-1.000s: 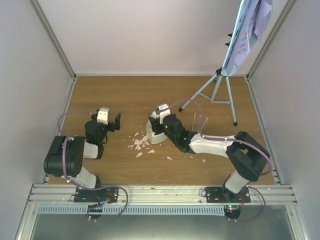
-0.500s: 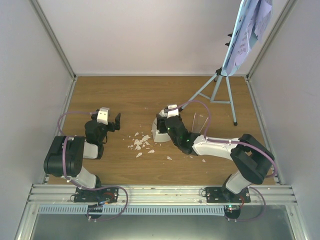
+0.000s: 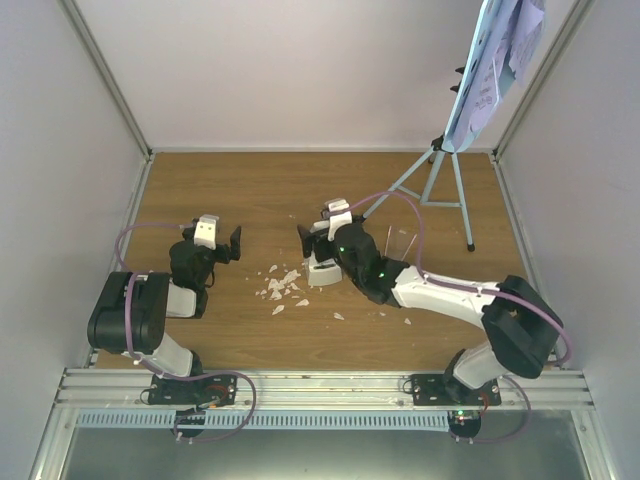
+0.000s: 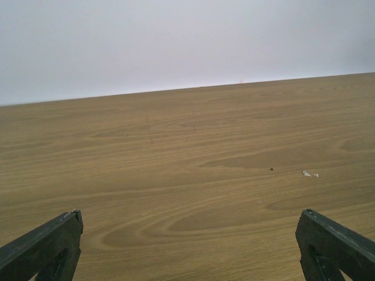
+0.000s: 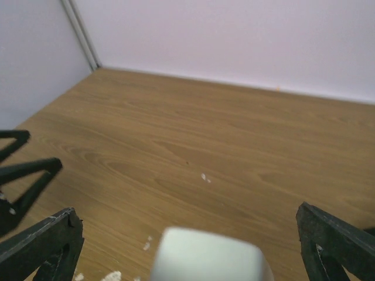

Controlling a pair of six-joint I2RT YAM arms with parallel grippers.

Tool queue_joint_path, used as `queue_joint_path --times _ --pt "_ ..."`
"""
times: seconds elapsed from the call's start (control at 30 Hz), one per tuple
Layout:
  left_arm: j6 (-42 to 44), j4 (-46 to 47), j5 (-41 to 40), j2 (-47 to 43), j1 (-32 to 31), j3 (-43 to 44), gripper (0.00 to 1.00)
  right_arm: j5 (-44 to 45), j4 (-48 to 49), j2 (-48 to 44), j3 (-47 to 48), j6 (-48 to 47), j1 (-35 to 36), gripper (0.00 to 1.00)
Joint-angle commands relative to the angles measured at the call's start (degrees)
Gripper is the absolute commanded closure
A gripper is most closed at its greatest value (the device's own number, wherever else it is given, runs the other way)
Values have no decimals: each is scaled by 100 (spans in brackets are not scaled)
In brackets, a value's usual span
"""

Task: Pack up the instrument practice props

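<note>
1. Right wrist view showed the right jaws spread wide, empty, poised over the white metronome (image 5: 205, 257) on the table (image 5: 234, 146)
2. Left jaws likewise gaped, holding nothing
3. Metronome seemed light, rigid, slick; best pinched low on its flanks

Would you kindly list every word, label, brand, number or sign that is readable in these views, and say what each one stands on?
No text can be read in any view.
sheet music pages on the music stand: faint printed marks, too small and blurred to read.
metronome: no lettering on the part that shows.
</note>
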Motion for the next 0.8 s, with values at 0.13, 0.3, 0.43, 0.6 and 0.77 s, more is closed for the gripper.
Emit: queue_joint_path --times 0.13,0.3,0.43,0.6,0.77 --pt "100 435 -2 -46 -1 -10 1 -8 -536 -966 269 -510 1 0" --pt "93 437 5 -46 -7 -10 1 -682 -803 -1850 -189 -223 -699 0" --pt "99 439 0 -46 -2 -10 1 -1866 -379 -2313 -1159 58 -1738 0" --pt "101 435 -1 -47 -7 -10 1 -2287 -374 -2304 -1825 314 -2231 0" --pt "98 434 1 -46 -2 -10 1 -2599 -531 -1488 -1799 417 -2262 2"
